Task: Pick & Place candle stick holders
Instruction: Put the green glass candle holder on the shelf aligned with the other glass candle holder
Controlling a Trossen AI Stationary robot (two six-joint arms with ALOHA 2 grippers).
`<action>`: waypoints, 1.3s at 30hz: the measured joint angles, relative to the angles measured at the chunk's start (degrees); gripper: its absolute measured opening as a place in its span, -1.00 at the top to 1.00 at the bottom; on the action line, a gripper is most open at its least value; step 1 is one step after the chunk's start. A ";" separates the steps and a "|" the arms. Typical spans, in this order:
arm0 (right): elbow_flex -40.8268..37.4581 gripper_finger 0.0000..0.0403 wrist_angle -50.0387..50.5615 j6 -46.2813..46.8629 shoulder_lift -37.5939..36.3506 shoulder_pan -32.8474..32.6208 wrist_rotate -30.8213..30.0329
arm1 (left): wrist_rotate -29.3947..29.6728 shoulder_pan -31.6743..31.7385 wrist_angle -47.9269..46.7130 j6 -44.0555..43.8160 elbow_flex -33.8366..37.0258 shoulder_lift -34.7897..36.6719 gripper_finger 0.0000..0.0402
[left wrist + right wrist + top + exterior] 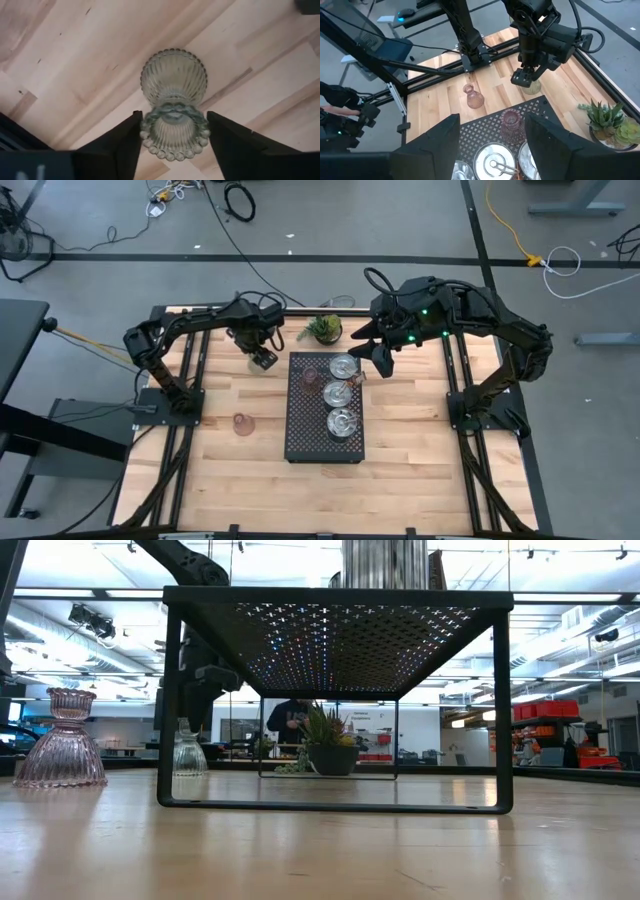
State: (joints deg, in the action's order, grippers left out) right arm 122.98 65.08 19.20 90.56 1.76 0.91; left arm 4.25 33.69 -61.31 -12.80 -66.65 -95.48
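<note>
My left gripper [262, 358] stands at the tray's far left corner, shut on a clear-greenish glass holder [173, 75], which also shows in the low view [188, 752]. Three silver holders [343, 366] [338, 392] [342, 422] and a pink glass cup [311, 377] stand on the black perforated tray [300, 430]. Another pink glass cup [241, 423] stands on its base on the table, left of the tray. My right gripper [381, 363] is open and empty, above the tray's far right corner. My left gripper pinches the glass holder's beaded top rim [146, 134] between its two fingers, one on each side. The fingers come from above, pointing down. The holder is upright, and its wide base [188, 770] stands on the table.
A small green potted plant [324, 329] stands just beyond the tray's far edge. The tray is raised on legs [168, 700]. Bare wood lies on the near half of the table [420, 470]. A person [292, 720] shows in the room behind.
</note>
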 joint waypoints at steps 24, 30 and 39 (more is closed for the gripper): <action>0.00 -0.10 0.11 -0.22 0.00 0.01 -0.04 | -3.26 -1.53 -9.50 -0.12 -2.24 4.58 0.12; 0.00 -0.10 0.22 -0.63 0.00 0.02 -0.04 | -8.41 -4.87 -14.77 -3.88 -6.02 10.20 0.12; -0.02 -0.10 0.17 -1.68 0.00 0.00 -0.05 | -14.75 -13.14 -21.15 -11.79 -15.68 15.02 0.12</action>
State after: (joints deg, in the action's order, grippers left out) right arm 122.96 65.25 17.52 90.56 1.76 0.86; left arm -10.50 20.55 -82.46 -24.59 -82.33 -80.47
